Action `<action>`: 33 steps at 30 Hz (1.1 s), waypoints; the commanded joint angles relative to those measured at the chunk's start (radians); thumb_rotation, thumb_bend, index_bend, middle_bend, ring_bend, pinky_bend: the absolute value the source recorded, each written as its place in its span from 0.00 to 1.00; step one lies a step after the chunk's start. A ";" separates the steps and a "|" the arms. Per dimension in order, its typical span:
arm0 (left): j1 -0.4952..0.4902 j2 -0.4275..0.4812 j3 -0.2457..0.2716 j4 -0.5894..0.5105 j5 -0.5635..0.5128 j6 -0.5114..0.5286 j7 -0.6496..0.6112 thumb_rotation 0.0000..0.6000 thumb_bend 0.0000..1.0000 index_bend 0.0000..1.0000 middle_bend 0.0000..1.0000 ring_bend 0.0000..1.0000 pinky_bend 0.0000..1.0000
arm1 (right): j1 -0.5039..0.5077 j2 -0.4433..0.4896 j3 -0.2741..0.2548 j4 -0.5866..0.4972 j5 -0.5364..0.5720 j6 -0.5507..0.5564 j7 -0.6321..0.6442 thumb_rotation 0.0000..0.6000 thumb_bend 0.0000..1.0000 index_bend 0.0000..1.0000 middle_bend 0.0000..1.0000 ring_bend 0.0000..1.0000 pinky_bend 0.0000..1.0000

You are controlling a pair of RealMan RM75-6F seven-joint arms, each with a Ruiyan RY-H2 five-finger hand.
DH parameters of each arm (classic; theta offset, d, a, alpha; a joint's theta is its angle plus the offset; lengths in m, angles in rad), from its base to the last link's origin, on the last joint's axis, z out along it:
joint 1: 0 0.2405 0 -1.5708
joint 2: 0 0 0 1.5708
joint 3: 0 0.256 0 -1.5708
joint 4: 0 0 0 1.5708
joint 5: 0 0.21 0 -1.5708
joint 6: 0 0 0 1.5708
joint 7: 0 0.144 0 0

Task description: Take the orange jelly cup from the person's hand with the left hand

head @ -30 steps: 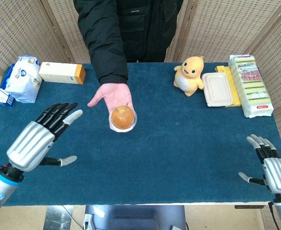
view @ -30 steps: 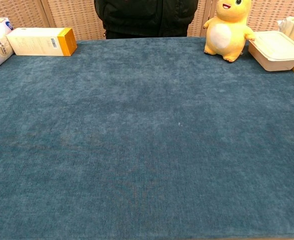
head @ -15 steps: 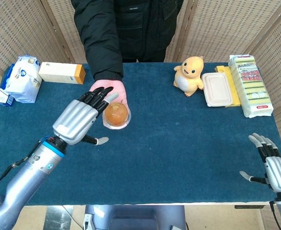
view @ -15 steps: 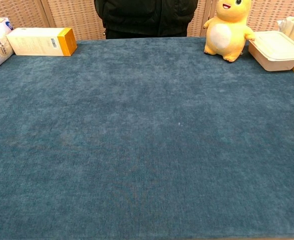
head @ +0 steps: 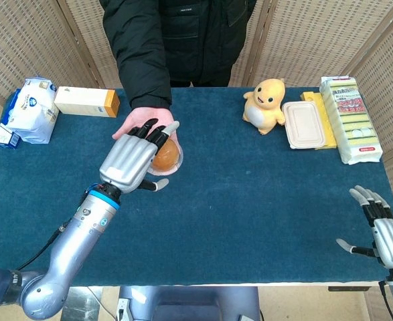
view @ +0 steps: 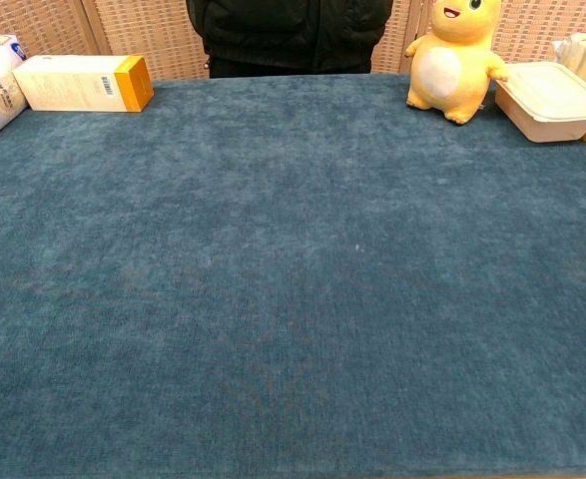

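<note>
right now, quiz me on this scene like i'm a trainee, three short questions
1. True or false: the left hand is over the jelly cup on the person's palm.
2. What sits directly left of the lidded tray in the head view? A) plush toy B) tissue pack C) orange-ended box
3. Fill in: the right hand holds ____.

Key: 1 true. 2 A, the plush toy. 3 nothing; it rests open near the table's front right corner.
</note>
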 commanded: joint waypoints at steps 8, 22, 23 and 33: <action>0.000 -0.046 0.013 0.045 0.028 0.051 -0.005 1.00 0.18 0.32 0.44 0.30 0.42 | 0.004 0.000 -0.002 0.002 0.000 -0.009 0.003 1.00 0.10 0.07 0.03 0.05 0.05; 0.044 -0.038 0.011 0.017 0.168 0.082 -0.046 1.00 0.18 0.37 0.50 0.35 0.46 | 0.005 0.000 -0.001 -0.001 0.005 -0.012 -0.002 1.00 0.10 0.07 0.03 0.05 0.05; 0.047 -0.032 0.012 0.007 0.179 0.088 -0.038 1.00 0.18 0.37 0.50 0.35 0.46 | 0.004 0.000 -0.001 -0.001 0.005 -0.012 -0.001 1.00 0.10 0.07 0.03 0.05 0.05; 0.103 0.037 0.016 -0.077 0.316 0.098 -0.067 1.00 0.19 0.37 0.50 0.35 0.46 | 0.005 -0.001 -0.001 -0.002 0.005 -0.014 -0.006 1.00 0.10 0.07 0.03 0.05 0.05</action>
